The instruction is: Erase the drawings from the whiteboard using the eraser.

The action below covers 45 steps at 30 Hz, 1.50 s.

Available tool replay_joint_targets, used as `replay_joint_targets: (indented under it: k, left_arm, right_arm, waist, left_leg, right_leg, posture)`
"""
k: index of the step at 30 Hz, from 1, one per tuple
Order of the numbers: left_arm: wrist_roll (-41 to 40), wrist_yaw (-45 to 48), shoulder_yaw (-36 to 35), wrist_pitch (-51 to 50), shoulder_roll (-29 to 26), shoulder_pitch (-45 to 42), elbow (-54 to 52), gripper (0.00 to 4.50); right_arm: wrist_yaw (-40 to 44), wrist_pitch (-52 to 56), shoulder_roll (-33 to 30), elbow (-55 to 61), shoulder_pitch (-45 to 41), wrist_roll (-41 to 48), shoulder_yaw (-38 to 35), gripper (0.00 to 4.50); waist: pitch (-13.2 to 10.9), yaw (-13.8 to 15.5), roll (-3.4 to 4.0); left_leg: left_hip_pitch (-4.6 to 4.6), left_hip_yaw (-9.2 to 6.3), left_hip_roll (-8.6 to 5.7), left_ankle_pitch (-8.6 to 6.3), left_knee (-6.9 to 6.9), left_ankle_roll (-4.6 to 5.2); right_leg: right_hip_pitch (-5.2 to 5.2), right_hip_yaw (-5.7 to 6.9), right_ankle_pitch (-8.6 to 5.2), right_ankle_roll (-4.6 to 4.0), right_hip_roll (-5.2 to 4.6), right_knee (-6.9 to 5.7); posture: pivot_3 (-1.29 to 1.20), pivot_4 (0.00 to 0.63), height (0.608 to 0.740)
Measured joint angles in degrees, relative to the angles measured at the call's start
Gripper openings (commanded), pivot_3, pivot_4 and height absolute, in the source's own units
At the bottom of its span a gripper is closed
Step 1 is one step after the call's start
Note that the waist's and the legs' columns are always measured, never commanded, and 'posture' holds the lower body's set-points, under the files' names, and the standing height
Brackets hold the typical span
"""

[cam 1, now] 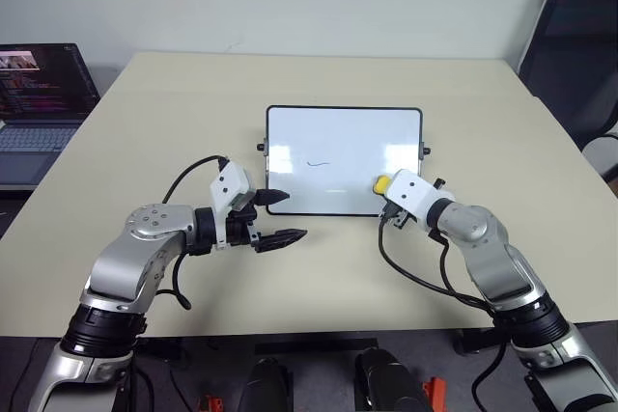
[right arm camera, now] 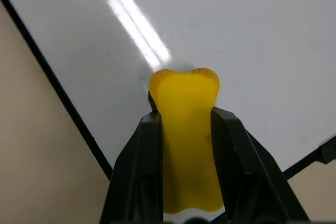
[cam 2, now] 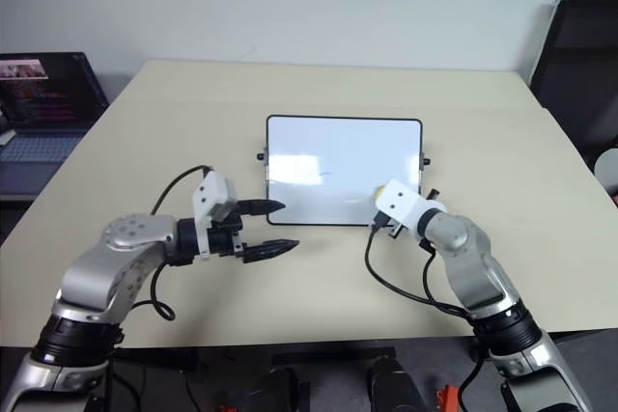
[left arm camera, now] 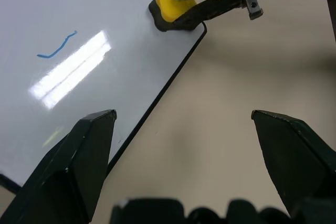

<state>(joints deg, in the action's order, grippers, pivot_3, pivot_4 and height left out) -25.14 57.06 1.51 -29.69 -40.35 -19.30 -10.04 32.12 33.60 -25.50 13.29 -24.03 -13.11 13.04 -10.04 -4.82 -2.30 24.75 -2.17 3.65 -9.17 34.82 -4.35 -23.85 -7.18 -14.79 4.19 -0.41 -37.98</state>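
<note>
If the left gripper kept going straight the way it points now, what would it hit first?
Probably the whiteboard: the open left gripper aims toward its near edge, one finger already over it. Beyond sits the eraser in the right gripper. Depth is uncertain.

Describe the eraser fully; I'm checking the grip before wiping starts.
The eraser is a small yellow oblong block that looks soft, with a dark underside. The right claw, shut on it, pinches its sides so they bulge past the fingertips. Its dark base rests on the whiteboard at the board's near right corner, apart from the blue mark.
</note>
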Motion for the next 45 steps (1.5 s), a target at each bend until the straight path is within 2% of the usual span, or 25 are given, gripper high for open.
replay_joint_targets:
  k: [5, 10, 20, 29, 38, 42, 45]
  left_arm:
    - [-0.03, -1.63, -4.11, 1.12, -0.02, 1.90, 1.61, 4.50]
    - [-0.90, -3.35, -8.73, 1.82, 0.11, 4.58, 2.39, 4.50]
    - [-3.25, -7.24, -14.20, 2.78, 3.47, 9.39, 3.34, 4.50]
    - [-3.88, -9.04, -14.76, 2.79, 3.71, 9.79, 3.10, 4.50]
    - [-3.83, -9.11, -14.71, 2.72, 3.54, 9.72, 1.64, 4.50]
    - [-3.42, -9.13, -14.32, 2.64, 3.37, 8.94, 1.54, 4.50]
    - [-2.45, -9.16, -12.93, 2.58, 2.99, 7.42, 1.52, 4.50]
  right_arm:
    - [3.21, 9.33, 3.54, 11.96, 3.54, 11.42, -7.91, 0.96]
    - [3.89, 15.61, 4.02, 19.39, 7.03, 18.69, -11.20, 0.96]
    - [-1.47, 15.96, 6.10, 22.38, 14.38, 21.65, -11.81, 0.96]
    - [-3.92, 12.68, 7.64, 21.59, 14.64, 23.34, -9.50, 0.96]
    - [-6.33, 11.71, 7.61, 18.16, 9.56, 22.79, -6.65, 0.96]
    - [-7.51, 8.43, 6.03, 11.73, 2.04, 17.95, -1.48, 0.96]
    - [-7.77, 2.66, 5.75, 2.45, -6.22, 11.86, 4.68, 0.96]
  waist:
    - [-0.01, 0.14, 0.01]
    - [-0.01, 0.10, 0.01]
    - [0.00, 0.10, 0.00]
    - [0.00, 0.07, 0.00]
    - [0.00, 0.03, 0.01]
    - [-0.01, -0.07, 0.01]
    - [-0.01, -0.14, 0.01]
  left_leg:
    - [0.12, -0.02, 0.04, 0.00, -0.34, 0.00]
    - [0.10, -0.01, 0.04, 0.00, -0.52, 0.00]
    - [0.08, 0.01, 0.02, 0.00, -0.51, -0.01]
    - [0.09, 0.01, 0.02, -0.01, -0.52, -0.01]
    - [0.09, 0.01, 0.02, -0.01, -0.52, -0.01]
    - [0.07, 0.03, 0.02, 0.00, -0.51, -0.01]
    - [0.05, 0.03, 0.03, 0.00, -0.53, 0.00]
  right_leg:
    - [-0.21, 0.05, -0.07, 0.01, 0.03, 0.00]
    - [-0.25, 0.06, -0.11, -0.03, 0.02, 0.04]
    - [-0.25, 0.05, -0.10, -0.04, -0.01, 0.08]
    - [-0.25, 0.05, -0.10, -0.04, -0.01, 0.10]
    - [-0.25, 0.05, -0.10, -0.04, -0.01, 0.10]
    - [-0.26, 0.05, -0.09, -0.06, -0.01, 0.09]
    - [-0.27, 0.06, -0.08, -0.07, 0.01, 0.08]
  posture:
    - [0.00, 0.150, 0.740]
    - [0.00, 0.150, 0.740]
    - [0.00, 0.150, 0.740]
    - [0.00, 0.150, 0.740]
    - [0.00, 0.150, 0.740]
    - [0.00, 0.150, 0.740]
    - [0.00, 0.150, 0.740]
